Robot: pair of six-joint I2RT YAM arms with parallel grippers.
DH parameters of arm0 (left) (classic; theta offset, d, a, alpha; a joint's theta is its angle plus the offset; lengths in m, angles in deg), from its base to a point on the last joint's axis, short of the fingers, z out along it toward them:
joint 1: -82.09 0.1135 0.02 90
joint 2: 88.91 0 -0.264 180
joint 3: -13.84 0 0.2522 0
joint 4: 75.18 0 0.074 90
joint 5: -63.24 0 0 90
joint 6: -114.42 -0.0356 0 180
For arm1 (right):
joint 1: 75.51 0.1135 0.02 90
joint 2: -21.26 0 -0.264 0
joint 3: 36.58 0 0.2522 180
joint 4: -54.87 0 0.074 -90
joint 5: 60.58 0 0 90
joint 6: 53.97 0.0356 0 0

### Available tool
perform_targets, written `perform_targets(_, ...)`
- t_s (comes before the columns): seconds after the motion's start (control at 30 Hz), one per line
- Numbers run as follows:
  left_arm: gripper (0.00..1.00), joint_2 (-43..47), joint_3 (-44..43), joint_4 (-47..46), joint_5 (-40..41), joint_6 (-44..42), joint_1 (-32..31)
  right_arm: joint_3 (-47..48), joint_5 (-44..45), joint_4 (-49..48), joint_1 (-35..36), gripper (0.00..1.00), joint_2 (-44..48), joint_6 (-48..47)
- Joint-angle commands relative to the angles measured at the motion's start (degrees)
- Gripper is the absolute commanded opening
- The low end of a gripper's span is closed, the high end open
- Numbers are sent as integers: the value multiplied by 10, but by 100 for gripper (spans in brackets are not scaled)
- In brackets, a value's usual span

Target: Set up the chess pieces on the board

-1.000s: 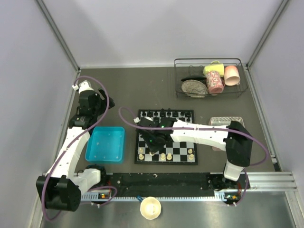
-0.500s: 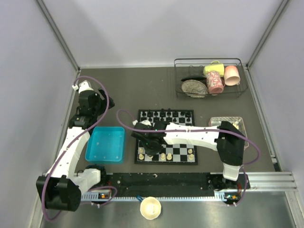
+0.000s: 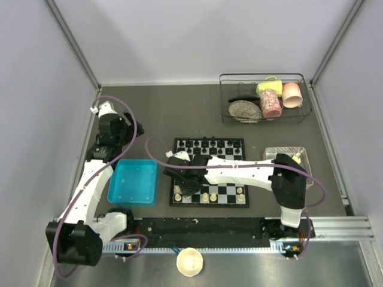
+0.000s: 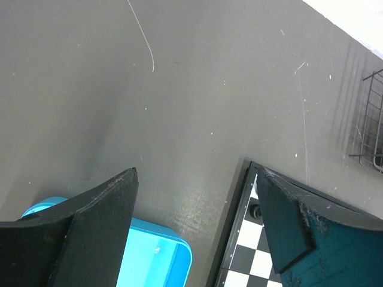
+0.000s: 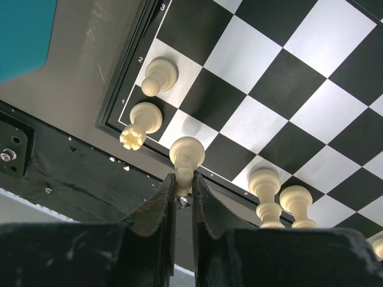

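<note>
The board [image 3: 222,190] lies mid-table, with black pieces [image 3: 209,143] on its far row and cream chess pieces [image 3: 205,197] on its near rows. My right gripper [image 5: 184,184] is shut on a cream pawn [image 5: 187,153] and holds it above the board's near left corner [image 5: 117,113]. A cream rook [image 5: 139,123] and a cream pawn [image 5: 159,76] stand beside it; two more cream pieces [image 5: 267,187] stand to the right. In the top view the right gripper [image 3: 185,186] is over the near left squares. My left gripper [image 4: 194,230] is open and empty, above the table by the board's far left corner [image 4: 248,200].
A blue tray [image 3: 133,181] lies left of the board and shows in the left wrist view [image 4: 152,263]. A pinkish-grey tray [image 3: 299,156] sits at the right. A wire rack [image 3: 263,98] with cups and a plate stands at the back right. A cream bowl [image 3: 190,262] sits by the near edge.
My right gripper has moved slightly left and down above the board's near left corner. The left arm has not moved.
</note>
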Motion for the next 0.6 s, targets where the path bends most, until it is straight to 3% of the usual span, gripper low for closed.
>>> perform_targets(0.0,84,13,1,-17,-1,1,4,7,2,-21,7,0,-11,10)
perform_targets(0.57,85,9,3,-20,-2,-1,4,2,-3,-29,8,0,-25,9)
